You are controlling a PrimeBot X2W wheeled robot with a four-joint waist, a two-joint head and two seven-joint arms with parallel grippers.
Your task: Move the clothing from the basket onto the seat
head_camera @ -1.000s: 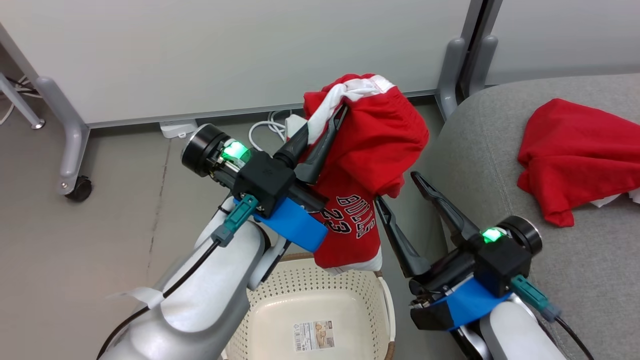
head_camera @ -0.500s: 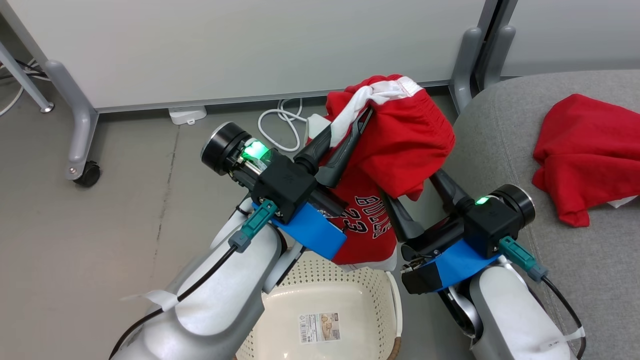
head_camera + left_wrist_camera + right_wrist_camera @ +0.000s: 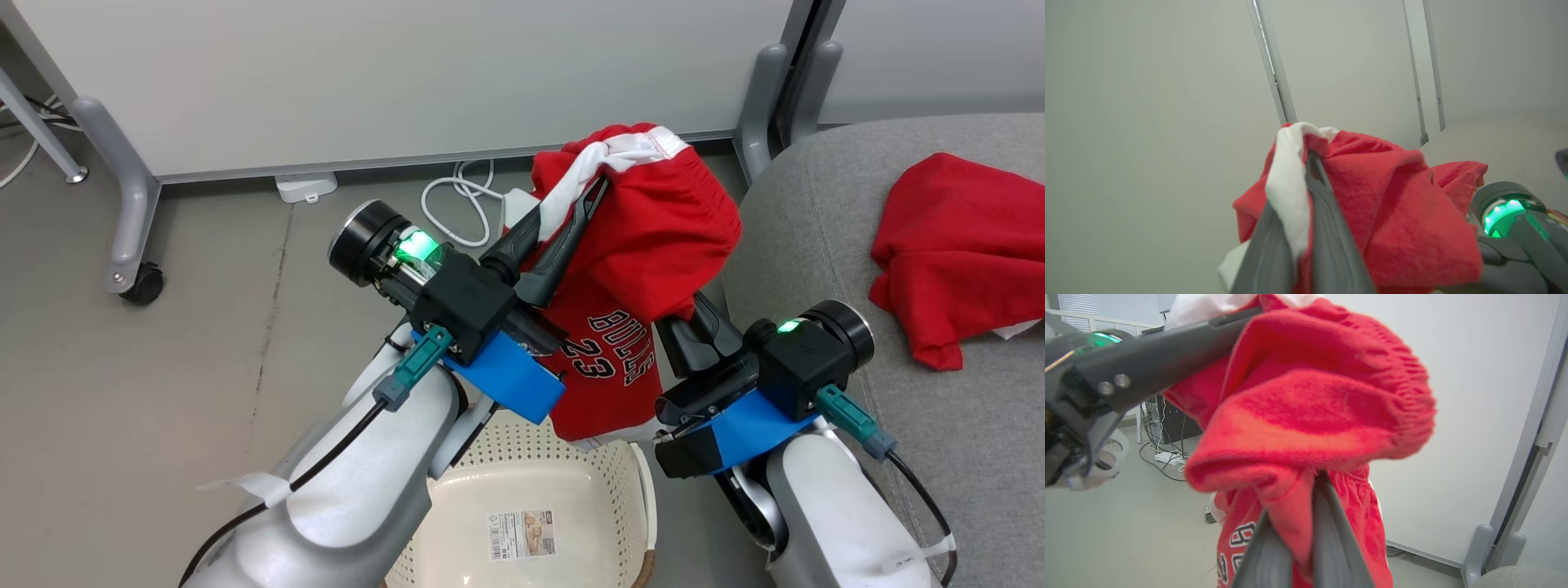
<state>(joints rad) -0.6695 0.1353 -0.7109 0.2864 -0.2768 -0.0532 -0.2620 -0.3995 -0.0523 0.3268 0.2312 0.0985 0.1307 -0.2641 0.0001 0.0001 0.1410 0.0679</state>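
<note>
Grey fabric covers the large rounded sofa seat (image 3: 939, 425) at the right of the head view, with a stitched seam running along its near side. A crumpled plain red garment (image 3: 955, 245) lies on that cushion, well away from both arms, with a bit of white showing at its lower edge.

Below, on the floor just beside the seat, stands the cream-white perforated plastic laundry basket (image 3: 531, 449); a paper label (image 3: 521, 535) lies flat on its bottom.

A second red sports garment with white trim and the white-outlined black lettering "BULLS 23" (image 3: 645, 245) hangs in the air between the two arms, its lower hem just over the basket's far rim and its bunched upper part close to the seat's edge.

The left gripper (image 3: 584, 196) points up and away, its jaws pressed together on the white-trimmed band at the top of this garment. The right gripper (image 3: 1296, 514) reaches in from below on the seat side; in the right wrist view its jaws are nearly closed, clamped on a thick red fold, while the rest of the cloth drapes over the fingertips.
</note>
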